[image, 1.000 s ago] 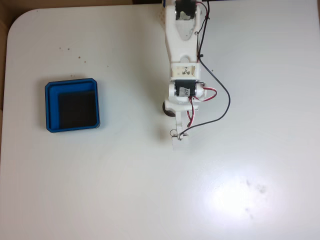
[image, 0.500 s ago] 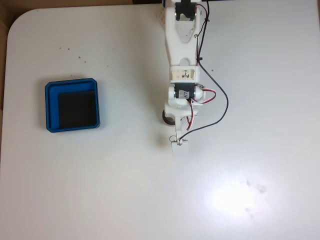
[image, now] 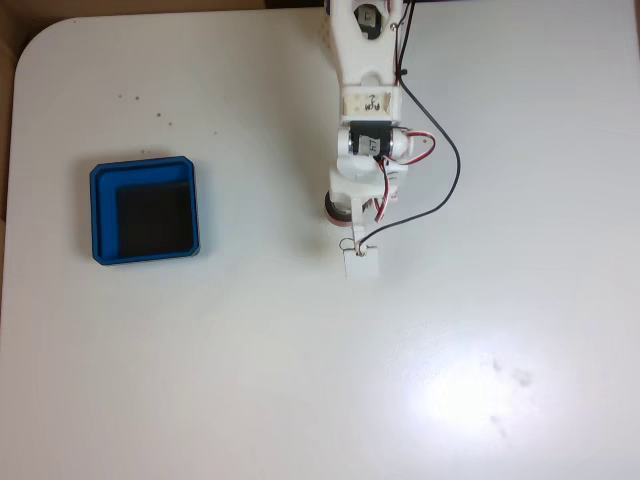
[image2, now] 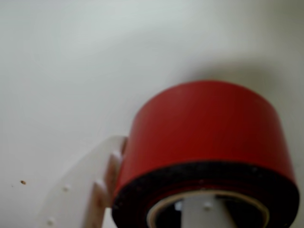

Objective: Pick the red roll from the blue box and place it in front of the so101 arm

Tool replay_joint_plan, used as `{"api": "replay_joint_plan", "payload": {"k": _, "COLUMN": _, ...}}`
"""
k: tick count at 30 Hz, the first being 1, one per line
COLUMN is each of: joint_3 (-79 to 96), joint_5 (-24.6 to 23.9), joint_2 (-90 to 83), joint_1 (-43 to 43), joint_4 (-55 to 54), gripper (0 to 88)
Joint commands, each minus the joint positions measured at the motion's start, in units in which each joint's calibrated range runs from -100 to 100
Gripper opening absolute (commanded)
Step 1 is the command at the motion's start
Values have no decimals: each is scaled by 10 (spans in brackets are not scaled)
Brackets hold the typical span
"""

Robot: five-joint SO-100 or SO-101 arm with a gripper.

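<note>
Your blue box [image: 145, 210] sits well left of the so101 arm [image: 365, 100] in the fixed view, its black floor bare. The gripper [image: 352, 245] grips the red roll [image2: 209, 142], 1 finger [image2: 90, 190] outside and 1 through the core. Open white table [image: 250, 380] lies all around, with faint specks lower right.

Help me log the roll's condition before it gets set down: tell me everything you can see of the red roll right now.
The red roll is a squat ring of tape with a smooth, glossy red outer band, a dark edge and a pale inner core. In the wrist view it fills the lower right, with one white gripper finger against its outer side and another through its hole. In the fixed view just a sliver peeks from beneath the so101 arm, well right of the blue box, over the white table.
</note>
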Motion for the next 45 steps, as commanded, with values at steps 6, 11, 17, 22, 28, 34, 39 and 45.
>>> {"api": "replay_joint_plan", "payload": {"k": 6, "joint_3": 165, "joint_5": -2, "joint_2": -187, "joint_1": -66, "joint_4": -50, "gripper": 15}}
{"api": "replay_joint_plan", "payload": {"k": 11, "joint_3": 309, "joint_5": -1, "joint_2": -263, "joint_1": -86, "joint_4": -171, "gripper": 15}}
{"api": "replay_joint_plan", "payload": {"k": 17, "joint_3": 371, "joint_5": -1, "joint_2": -242, "joint_1": -80, "joint_4": -289, "gripper": 15}}
{"api": "replay_joint_plan", "payload": {"k": 22, "joint_3": 371, "joint_5": 1, "joint_2": -207, "joint_1": -79, "joint_4": -294, "gripper": 14}}
{"api": "replay_joint_plan", "payload": {"k": 28, "joint_3": 373, "joint_5": 6, "joint_2": -175, "joint_1": -73, "joint_4": -293, "gripper": 13}}
{"api": "replay_joint_plan", "payload": {"k": 34, "joint_3": 373, "joint_5": 3, "joint_2": -176, "joint_1": -65, "joint_4": -293, "gripper": 14}}
{"api": "replay_joint_plan", "payload": {"k": 39, "joint_3": 373, "joint_5": 2, "joint_2": -176, "joint_1": -64, "joint_4": -294, "gripper": 14}}
{"api": "replay_joint_plan", "payload": {"k": 45, "joint_3": 373, "joint_5": 2, "joint_2": -177, "joint_1": -64, "joint_4": -294, "gripper": 15}}
